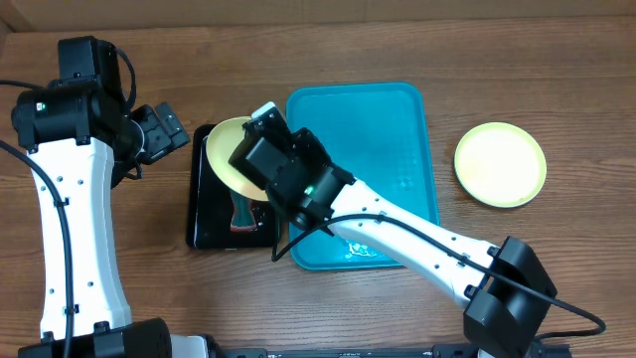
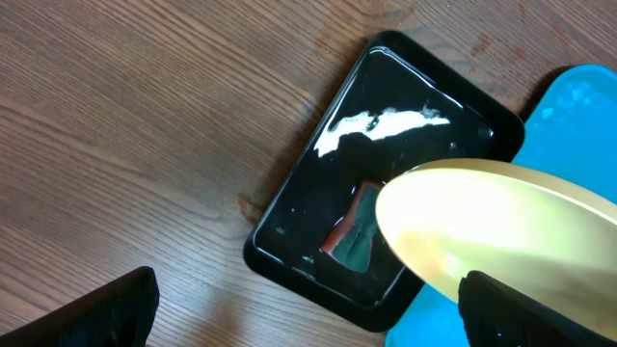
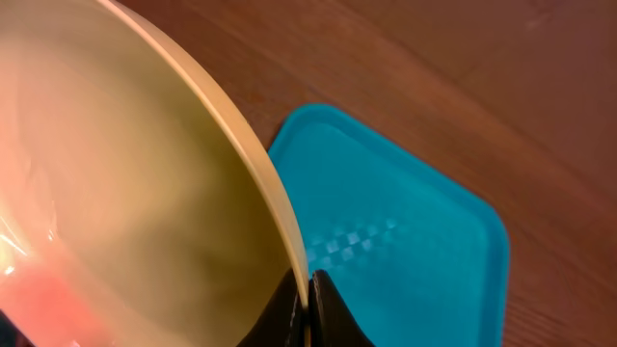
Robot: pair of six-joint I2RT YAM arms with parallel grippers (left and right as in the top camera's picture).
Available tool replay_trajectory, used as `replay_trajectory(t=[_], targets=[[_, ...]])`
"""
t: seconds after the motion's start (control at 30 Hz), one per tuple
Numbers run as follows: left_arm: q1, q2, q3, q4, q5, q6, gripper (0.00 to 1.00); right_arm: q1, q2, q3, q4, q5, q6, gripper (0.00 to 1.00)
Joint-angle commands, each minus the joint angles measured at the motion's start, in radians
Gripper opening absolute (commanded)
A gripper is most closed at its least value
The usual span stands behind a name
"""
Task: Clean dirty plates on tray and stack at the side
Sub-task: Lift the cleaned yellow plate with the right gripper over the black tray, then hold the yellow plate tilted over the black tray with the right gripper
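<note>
Plastic, judging by its thin rim, makes the pale yellow-green plate (image 1: 225, 149) likely light, stiff and a little slick, so the rim is the natural hold. The right end effector (image 3: 308, 301) pinches that rim, its arm stretched across the turquoise tray (image 1: 397, 109), and holds the plate tilted above the black tray (image 1: 204, 224). The left end effector (image 1: 179, 132) hovers beside it, spread wide and empty.
</note>
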Motion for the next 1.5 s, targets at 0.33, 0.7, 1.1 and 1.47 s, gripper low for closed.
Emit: replay_trajectory(t=[0.33,0.7,1.1,1.47], targets=[[0.002,-0.001,0.017,0.001,0.001,0.008,1.0,0.134,-0.008,0.02,0.048,0.32,-0.057,0.04],[0.002,-0.001,0.017,0.001,0.001,0.008,1.0,0.146,-0.008,0.02,0.048,0.32,-0.057,0.04],[0.002,-0.001,0.017,0.001,0.001,0.008,1.0,0.146,-0.008,0.02,0.048,0.32,-0.057,0.04],[0.002,-0.001,0.017,0.001,0.001,0.008,1.0,0.146,-0.008,0.02,0.048,0.32,-0.057,0.04]])
